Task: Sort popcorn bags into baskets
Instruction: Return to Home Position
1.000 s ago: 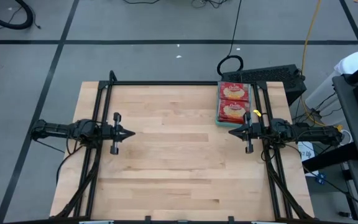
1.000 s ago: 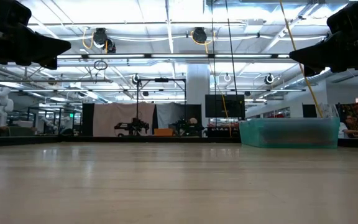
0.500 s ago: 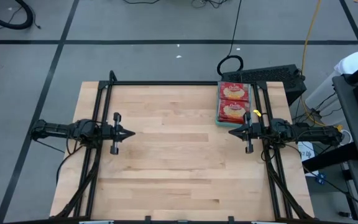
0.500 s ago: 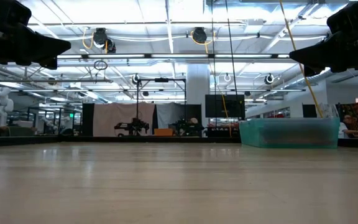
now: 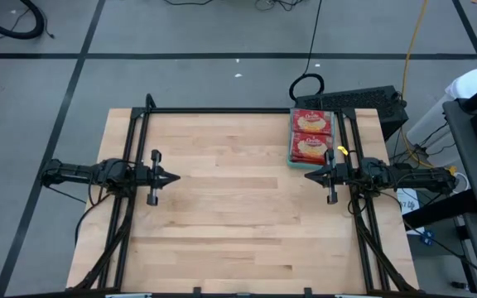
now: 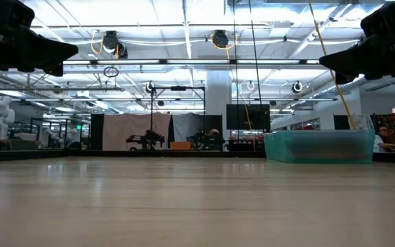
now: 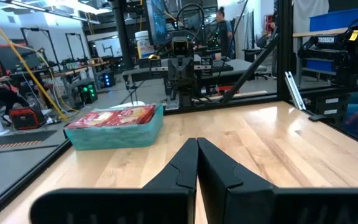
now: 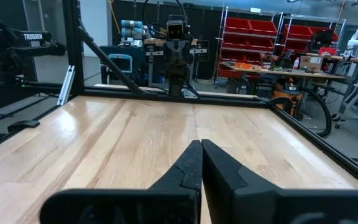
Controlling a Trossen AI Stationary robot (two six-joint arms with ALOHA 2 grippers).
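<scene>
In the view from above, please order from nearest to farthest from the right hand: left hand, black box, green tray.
1. The green tray, just beside the right hand.
2. The black box, past the table's far right corner.
3. The left hand, across the table, left side.

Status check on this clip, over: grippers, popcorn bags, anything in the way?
Left gripper shut, empty, over table, left side. Right gripper shut, empty, near green tray. Popcorn bags piled in tray, none seen loose. Nothing in the way.
</scene>
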